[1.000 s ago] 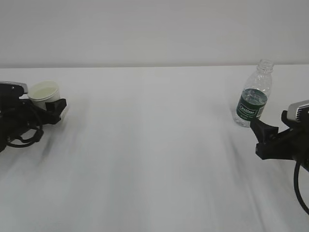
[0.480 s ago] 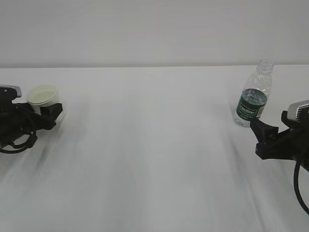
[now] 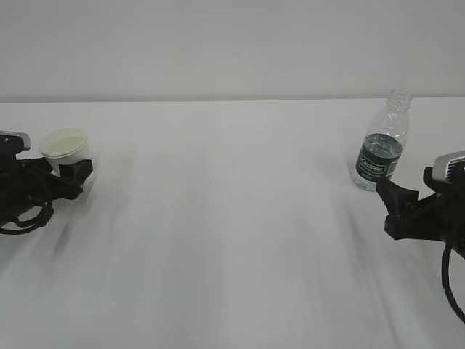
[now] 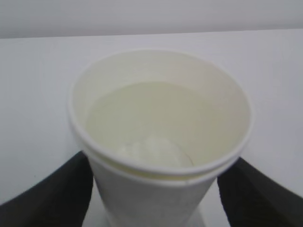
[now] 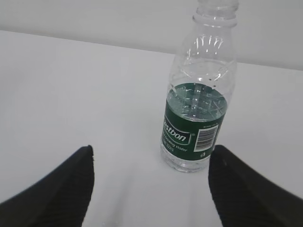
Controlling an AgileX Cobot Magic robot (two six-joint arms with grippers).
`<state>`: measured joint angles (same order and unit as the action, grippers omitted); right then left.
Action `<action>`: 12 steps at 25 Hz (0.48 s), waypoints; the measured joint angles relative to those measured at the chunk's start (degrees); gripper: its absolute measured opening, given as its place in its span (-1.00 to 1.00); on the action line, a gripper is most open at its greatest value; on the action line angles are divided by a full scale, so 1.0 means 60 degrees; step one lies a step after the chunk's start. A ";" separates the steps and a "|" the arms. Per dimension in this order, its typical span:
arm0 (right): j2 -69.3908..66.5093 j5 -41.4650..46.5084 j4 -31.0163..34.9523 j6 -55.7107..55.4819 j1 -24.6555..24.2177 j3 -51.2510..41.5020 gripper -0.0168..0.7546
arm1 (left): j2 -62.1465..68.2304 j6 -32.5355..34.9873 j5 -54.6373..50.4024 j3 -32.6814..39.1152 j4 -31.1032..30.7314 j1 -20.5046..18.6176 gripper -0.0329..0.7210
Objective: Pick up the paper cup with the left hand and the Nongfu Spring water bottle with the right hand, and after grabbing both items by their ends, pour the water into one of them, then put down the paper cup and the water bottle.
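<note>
Paper cup (image 3: 66, 147) stands upright at the far left of the white worktop (image 3: 232, 240), its rolled rim up and its pale cream inside showing. In the left wrist view the paper cup (image 4: 160, 137) fills most of the picture, and clear water (image 4: 161, 118) lies in it with a level surface partway up the wall. The left hand (image 3: 73, 178) sits low on the worktop around the cup's lower body; its two black fingers (image 4: 52, 194) stand apart, one on each side of the cup, very near the wall. Whether they press on the paper I cannot tell, and the cup's base rests on the worktop.

Over on the right the Nongfu Spring water bottle (image 3: 382, 143) stands upright near the back edge of the worktop, uncapped, with its dark green label around the lower half. The right wrist view shows the bottle (image 5: 200, 90) clear and ribbed, with white lettering and a barcode on the label. The water level inside it is hard to read.

The right hand (image 3: 398, 207) rests in front of the bottle, pointing toward it. Its fingers (image 5: 57, 189) are spread wide and hold nothing, with bare worktop between them and the bottle a little beyond their tips.
</note>
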<state>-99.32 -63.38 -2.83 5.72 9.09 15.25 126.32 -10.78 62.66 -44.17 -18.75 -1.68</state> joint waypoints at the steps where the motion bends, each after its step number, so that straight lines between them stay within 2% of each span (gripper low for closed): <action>1: 0.0000 0.0000 0.0000 0.0000 0.0000 0.0000 0.51 | -0.0046 0.0000 -0.0109 0.0000 0.0000 0.0000 0.67; 6: 0.0000 -0.0020 -0.0007 -0.0007 0.0000 0.0000 0.51 | -0.0439 0.0000 -0.0597 0.0047 -0.0038 0.0000 0.68; 12: 0.0000 -0.0085 -0.0007 -0.0022 0.0000 -0.0056 0.51 | -0.0928 0.0000 -0.0649 0.0648 -0.0038 0.0000 0.68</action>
<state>-99.32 -63.89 -2.88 5.59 9.09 14.92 120.75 -10.78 58.76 -40.28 -18.98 -1.68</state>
